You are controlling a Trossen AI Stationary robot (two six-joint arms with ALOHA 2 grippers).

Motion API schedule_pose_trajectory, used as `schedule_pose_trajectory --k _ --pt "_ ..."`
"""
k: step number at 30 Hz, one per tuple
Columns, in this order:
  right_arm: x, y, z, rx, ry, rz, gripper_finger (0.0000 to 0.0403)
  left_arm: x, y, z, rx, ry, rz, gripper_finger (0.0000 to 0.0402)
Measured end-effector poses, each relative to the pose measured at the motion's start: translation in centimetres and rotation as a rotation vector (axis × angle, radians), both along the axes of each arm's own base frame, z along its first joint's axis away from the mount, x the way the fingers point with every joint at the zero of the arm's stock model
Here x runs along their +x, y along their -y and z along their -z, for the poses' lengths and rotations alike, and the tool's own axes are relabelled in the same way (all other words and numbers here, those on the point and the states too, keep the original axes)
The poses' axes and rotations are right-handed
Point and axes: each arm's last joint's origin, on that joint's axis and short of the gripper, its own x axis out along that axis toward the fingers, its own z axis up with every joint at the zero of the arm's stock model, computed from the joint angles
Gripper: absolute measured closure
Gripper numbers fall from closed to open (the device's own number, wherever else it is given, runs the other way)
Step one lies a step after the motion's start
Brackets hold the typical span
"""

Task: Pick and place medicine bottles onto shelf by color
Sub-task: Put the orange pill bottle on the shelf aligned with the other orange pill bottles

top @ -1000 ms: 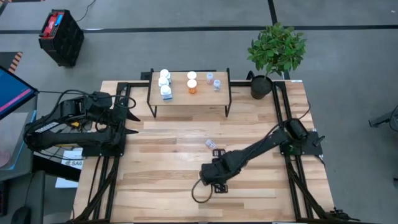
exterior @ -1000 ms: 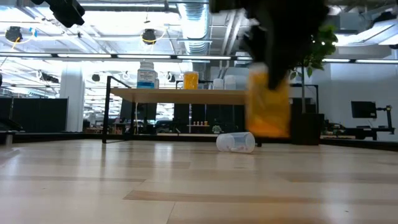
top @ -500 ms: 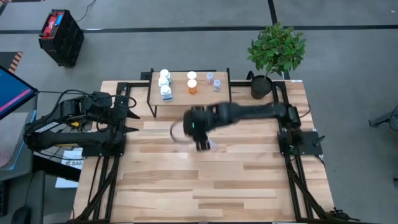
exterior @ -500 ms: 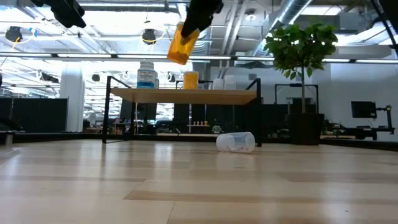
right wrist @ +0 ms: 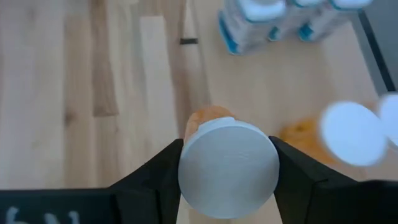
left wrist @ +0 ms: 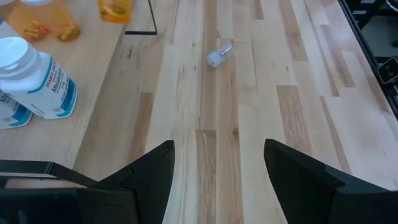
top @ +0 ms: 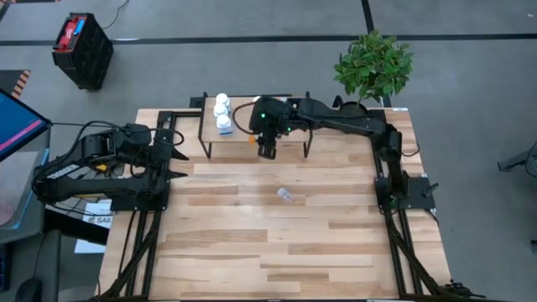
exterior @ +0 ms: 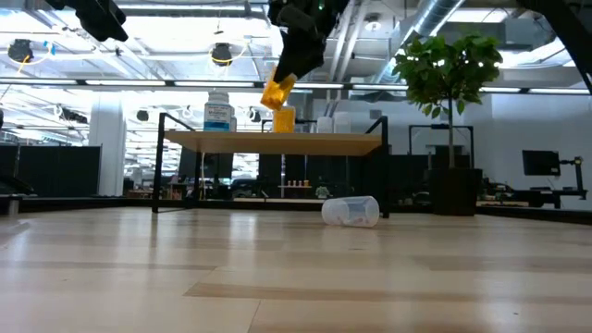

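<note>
The wooden slatted counter carries everything, with a potted plant at its far right corner. At the far edge stands the one shelf, a light board on thin black legs.

Two dark arms are at the counter. The left arm lies folded at the counter's left edge, its left hand well apart from the shelf; in the left wrist view its two fingers stand spread with nothing between them. The right arm reaches from the right side across to the shelf, and the right hand hangs over the shelf's front edge near the middle. Its fingers are pinching one orange bottle by the white cap; in the low view that bottle hangs tilted in the air above the board, just over a second orange bottle that stands upright on the shelf. The right wrist view shows two white caps of orange bottles on the board beside the held one.

Three white bottles with blue labels stand close together on the shelf's left part. One clear bluish bottle lies on its side on the bare counter, in front of the shelf and well apart from both hands. Clear bottles show faintly on the shelf's right part in the low view; their number cannot be told.
</note>
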Motion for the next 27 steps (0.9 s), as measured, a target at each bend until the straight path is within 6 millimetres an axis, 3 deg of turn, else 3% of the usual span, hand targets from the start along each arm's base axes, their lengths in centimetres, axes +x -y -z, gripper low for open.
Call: schedule_pose_trajectory --k 8,27 --pt "-1.1 2.5 0.3 0.010 -0.046 0.060 0.0197 0.0 0.0 0.0 0.000 0.000 0.000 0.0168" --pt "-1.4 3.2 0.9 -0.023 -0.094 0.005 0.0195 0.0 0.0 0.0 0.000 0.000 0.000 0.0168"
